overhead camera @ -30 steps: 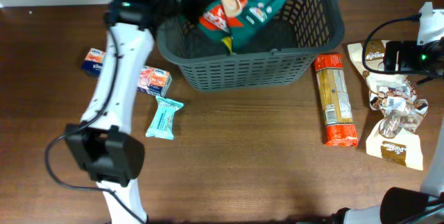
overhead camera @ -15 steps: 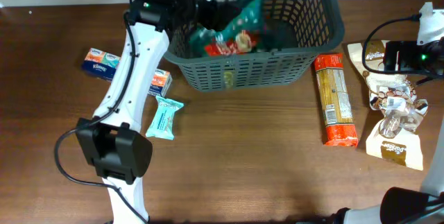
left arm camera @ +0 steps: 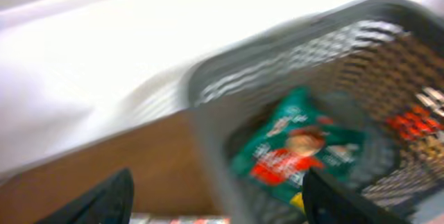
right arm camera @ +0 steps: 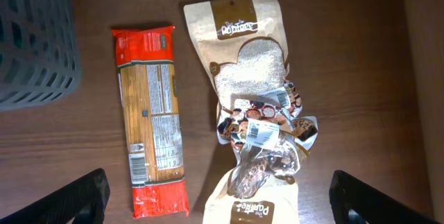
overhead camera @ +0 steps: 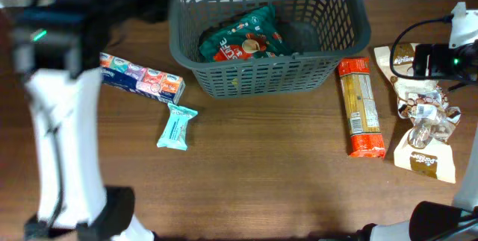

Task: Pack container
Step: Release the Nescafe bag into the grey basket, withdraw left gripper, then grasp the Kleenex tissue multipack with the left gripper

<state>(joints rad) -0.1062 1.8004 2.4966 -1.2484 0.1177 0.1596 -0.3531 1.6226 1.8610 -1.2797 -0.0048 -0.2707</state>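
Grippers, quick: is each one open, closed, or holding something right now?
Left gripper: open, holding nothing.
Right gripper: open, holding nothing.

Matt grey plastic container [overhead camera: 328, 66] on a smooth wood-grain table [overhead camera: 261, 189]; glossy foil packet [overhead camera: 243, 38] inside.

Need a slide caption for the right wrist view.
Pasta packet and brown pouches lie on the table outside the container, not yet packed.
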